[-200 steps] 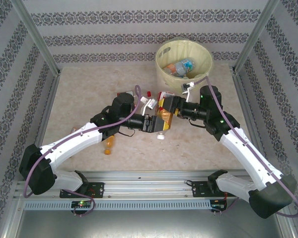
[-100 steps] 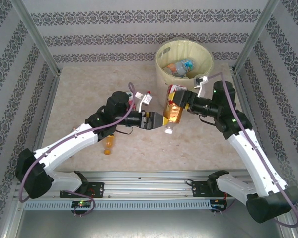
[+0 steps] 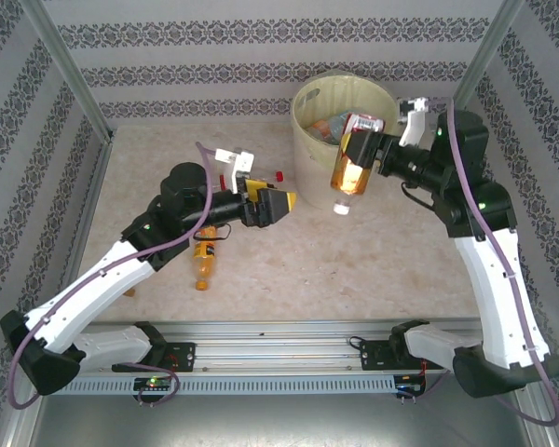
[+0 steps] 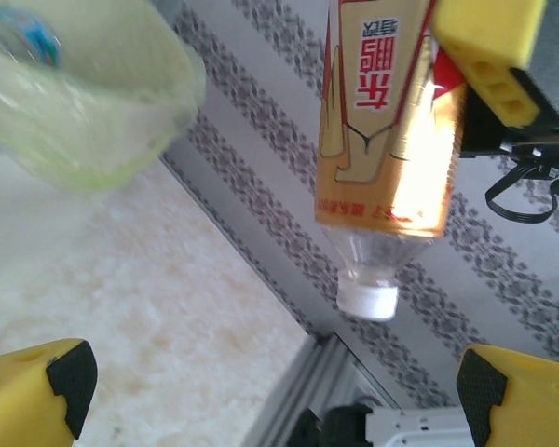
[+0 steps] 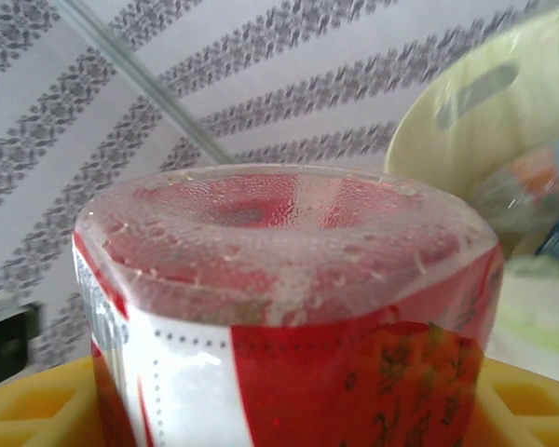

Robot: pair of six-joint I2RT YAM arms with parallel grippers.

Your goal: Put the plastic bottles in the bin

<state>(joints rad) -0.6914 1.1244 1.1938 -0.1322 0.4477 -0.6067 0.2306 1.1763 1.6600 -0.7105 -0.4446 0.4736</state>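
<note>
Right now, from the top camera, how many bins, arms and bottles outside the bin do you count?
Bin: 1
Arms: 2, left arm and right arm
Bottles plainly outside it: 2, held bottle in the right tool, lying bottle on the table
Total: 5
Red bits by the left arm: unclear

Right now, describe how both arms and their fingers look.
Both the left arm and right arm have white shells, black joints and a purple cable running along them. The fingers are yellow blocks; the left ones carry black pads.
</note>
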